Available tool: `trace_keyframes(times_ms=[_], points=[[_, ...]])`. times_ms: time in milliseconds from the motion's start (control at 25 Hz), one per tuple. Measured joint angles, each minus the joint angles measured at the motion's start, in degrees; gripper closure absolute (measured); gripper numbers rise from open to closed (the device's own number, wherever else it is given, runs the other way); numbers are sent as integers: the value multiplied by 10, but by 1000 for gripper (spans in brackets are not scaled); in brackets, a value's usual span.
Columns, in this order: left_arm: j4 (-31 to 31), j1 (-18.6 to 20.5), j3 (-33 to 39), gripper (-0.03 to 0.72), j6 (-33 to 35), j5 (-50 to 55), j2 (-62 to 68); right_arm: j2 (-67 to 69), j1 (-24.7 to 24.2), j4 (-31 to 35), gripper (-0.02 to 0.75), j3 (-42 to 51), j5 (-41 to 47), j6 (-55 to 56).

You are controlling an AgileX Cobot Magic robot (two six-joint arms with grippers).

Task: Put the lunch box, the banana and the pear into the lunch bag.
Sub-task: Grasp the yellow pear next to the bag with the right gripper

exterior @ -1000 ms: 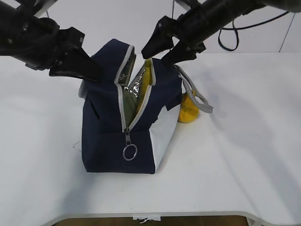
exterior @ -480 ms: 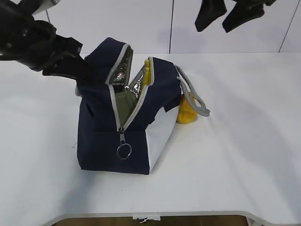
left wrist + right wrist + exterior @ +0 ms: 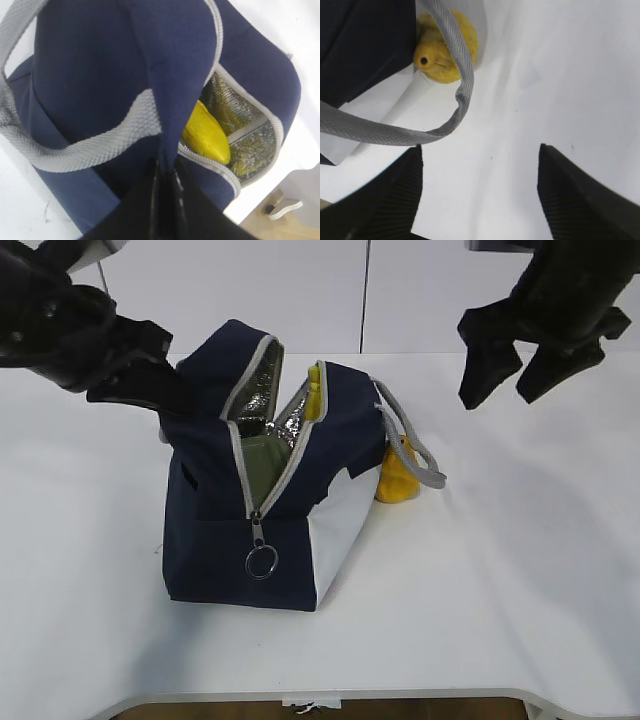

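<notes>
The navy lunch bag (image 3: 225, 540) stands mid-table with its zipper open. Inside it shows the sage-green lid of the lunch box (image 3: 262, 462). The yellow banana (image 3: 314, 396) pokes up against the foil lining and also shows as the banana (image 3: 206, 136) in the left wrist view. My left gripper (image 3: 178, 400) is shut on a fold of the bag's navy fabric (image 3: 170, 100), holding the mouth apart. The pear (image 3: 398, 478) lies on the table against the bag's right side, behind a grey handle (image 3: 456, 95). My right gripper (image 3: 503, 382) hangs open and empty above the table, right of the pear (image 3: 444, 50).
The second grey handle (image 3: 75, 150) loops over the bag's left side. A metal ring pull (image 3: 261, 561) hangs at the zipper's front end. The white tabletop (image 3: 520, 540) stretches to the right and front; its front edge runs along the bottom.
My right gripper left the bag's mouth, rose, then swung right and came down over the table, its jaws narrowing slightly. The bag shifted a little left. The left grip is unchanged.
</notes>
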Motion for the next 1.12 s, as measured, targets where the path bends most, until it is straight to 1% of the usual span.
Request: trace_keyframes(times_ms=[80,320,440,720,1120], points=[[0,0,0,691,-1,0,0,1,0,11,199,3,0,0],[0,0,0,691,-2,2,0,34,0,129,239,3,-21,1],[0,0,0,691,-2,7,0,59,0,163,262,3,-38,1],[0,0,0,691,-2,11,0,101,0,202,285,4,-71,-4],[1,0,0,691,-2,13,0,147,0,203,288,4,-95,-6]])
